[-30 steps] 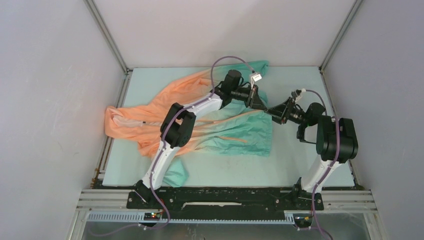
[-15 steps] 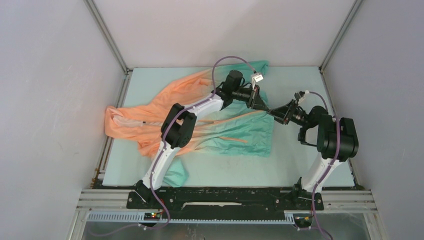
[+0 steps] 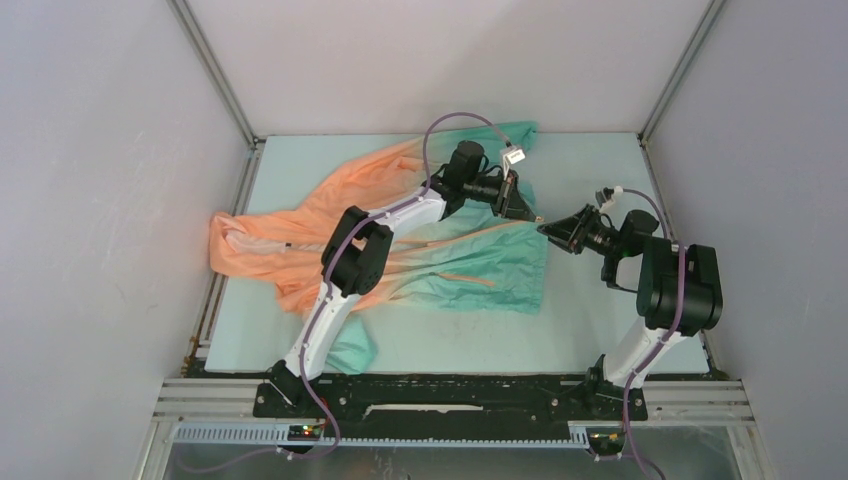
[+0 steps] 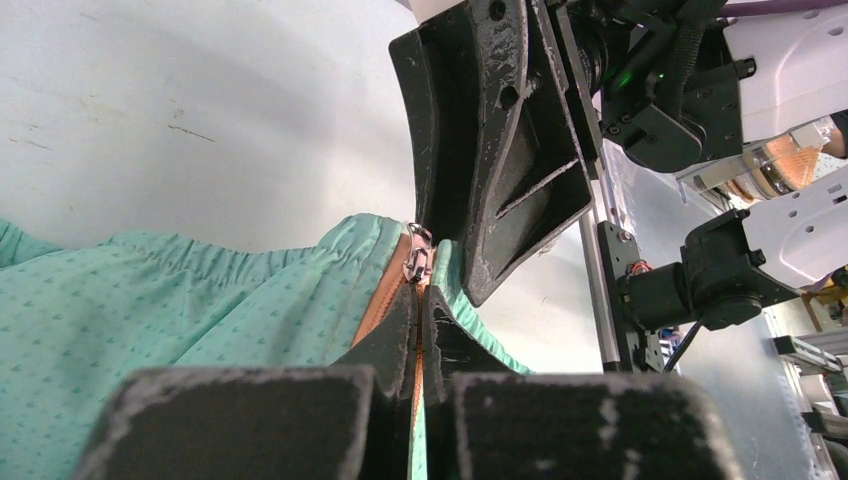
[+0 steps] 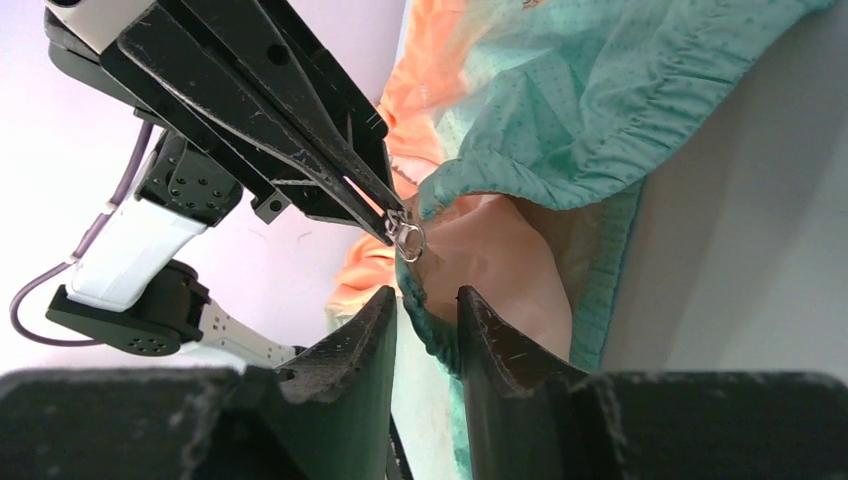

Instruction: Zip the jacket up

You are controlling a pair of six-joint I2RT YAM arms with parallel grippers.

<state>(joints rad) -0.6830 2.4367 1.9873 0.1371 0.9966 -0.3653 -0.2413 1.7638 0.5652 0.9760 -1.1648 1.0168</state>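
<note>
The jacket (image 3: 440,265) lies spread on the table, peach-orange at the left and teal at the right. My left gripper (image 3: 524,212) is shut on the metal zipper slider at the teal hem; its fingertips (image 4: 419,290) pinch the slider. My right gripper (image 3: 547,229) is open just right of it. In the right wrist view its fingers (image 5: 428,296) stand apart around the teal hem edge, a little below the slider's ring pull (image 5: 406,236). The left gripper's fingers (image 5: 300,130) reach the slider from the side.
The pale teal table mat (image 3: 600,330) runs to the enclosure's frame posts (image 3: 672,85) and grey walls. One jacket sleeve hangs near the left arm's base (image 3: 350,350). A purple cable (image 3: 450,120) loops over the left arm.
My right arm has drawn back a little to the right, and its gripper stands slightly farther from the left gripper. The left gripper and jacket have hardly moved.
</note>
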